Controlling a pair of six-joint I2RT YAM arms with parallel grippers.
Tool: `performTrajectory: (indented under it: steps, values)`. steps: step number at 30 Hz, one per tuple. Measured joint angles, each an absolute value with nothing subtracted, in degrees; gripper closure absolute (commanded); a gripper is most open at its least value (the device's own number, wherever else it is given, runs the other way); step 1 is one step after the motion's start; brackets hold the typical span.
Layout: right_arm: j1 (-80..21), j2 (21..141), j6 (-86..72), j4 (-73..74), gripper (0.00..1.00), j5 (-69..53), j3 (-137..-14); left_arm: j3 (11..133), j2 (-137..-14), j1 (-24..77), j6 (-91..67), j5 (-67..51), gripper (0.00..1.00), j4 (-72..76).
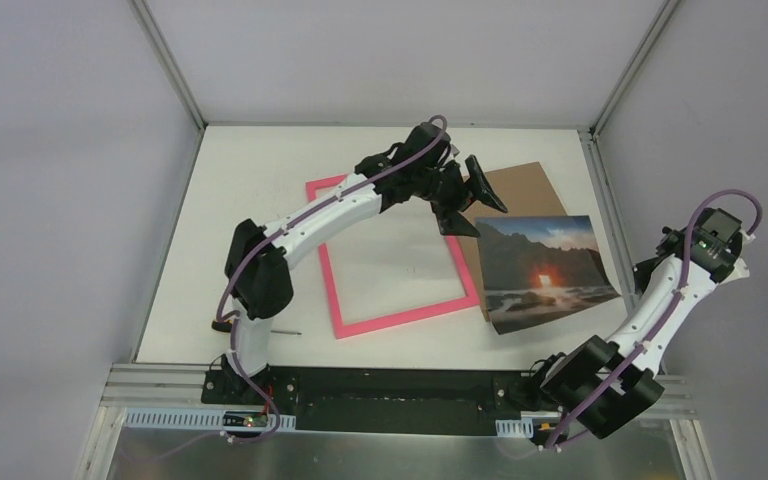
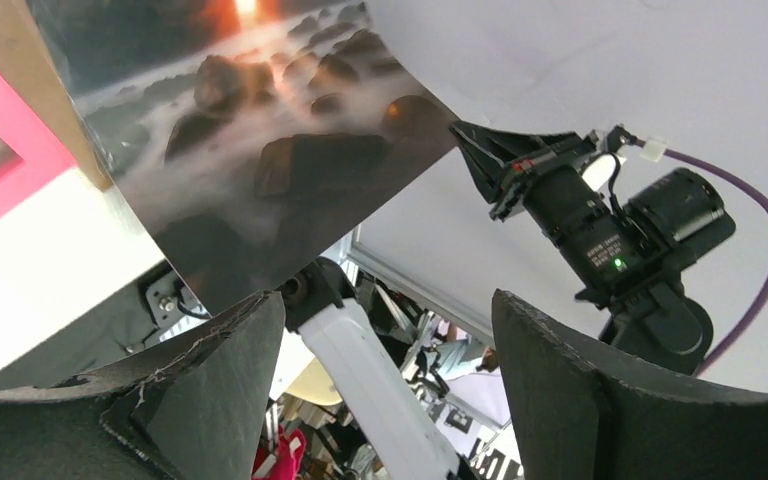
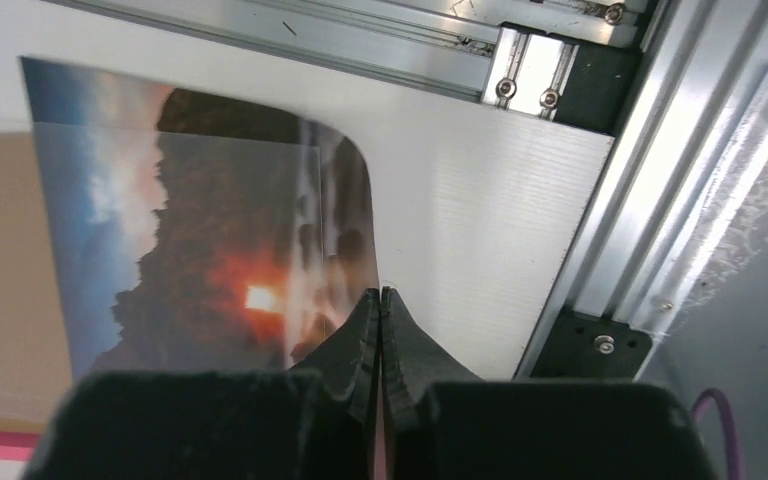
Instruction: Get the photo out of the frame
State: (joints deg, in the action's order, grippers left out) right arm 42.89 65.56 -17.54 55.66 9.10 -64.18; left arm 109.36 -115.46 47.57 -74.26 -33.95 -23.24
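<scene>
Item 1. Photo (image 1: 545, 268): rectangular landscape print with dark rocks, misty water, an orange sun glow and blue sky. It sat outside the frame, to its right, with its left edge just beside the frame's right side. Its far part overlapped the brown cardboard backing board (image 1: 515, 190). The right margin curled upward.

Item 2. Frame (image 1: 410, 314): thin, bright pink and rectangular. It lay flat on the white table (image 1: 260, 200), and the table surface showed through its opening.

Item 3. My right gripper (image 3: 380, 300): fingers pressed together, pinching the curled right edge of the photo (image 3: 210, 250). The print spread away to the left of my fingertips, with the board (image 3: 0, 250) beyond it. In the left wrist view, the raised print (image 2: 260, 130) ran up to meet this gripper (image 2: 470, 135) at its tip.

Item 4. My left gripper (image 1: 468, 205): fingers spread wide apart. It hovered above the frame's far right corner and the board's left edge, near the photo's far left corner but not touching it. The photo lay just to the right of this hand.
</scene>
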Motion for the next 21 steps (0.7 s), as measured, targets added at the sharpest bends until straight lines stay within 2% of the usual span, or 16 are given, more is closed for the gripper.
performTrajectory:
  steps: [9, 16, 21]
  values:
    - [39.1, 61.1, -15.5, 66.4, 1.00, 12.9, -73.3, 98.3, -101.4, 47.6, -75.5, -34.7, 0.22, -23.9]
    - [38.2, 60.4, -15.6, 74.1, 1.00, 10.9, -94.3, 91.0, -90.6, 46.4, -73.4, -35.4, 0.22, -27.6]
    - [37.9, 59.1, -16.3, 75.1, 1.00, 3.6, -106.0, 91.0, -85.8, 46.3, -67.5, -33.6, 0.22, -32.2]
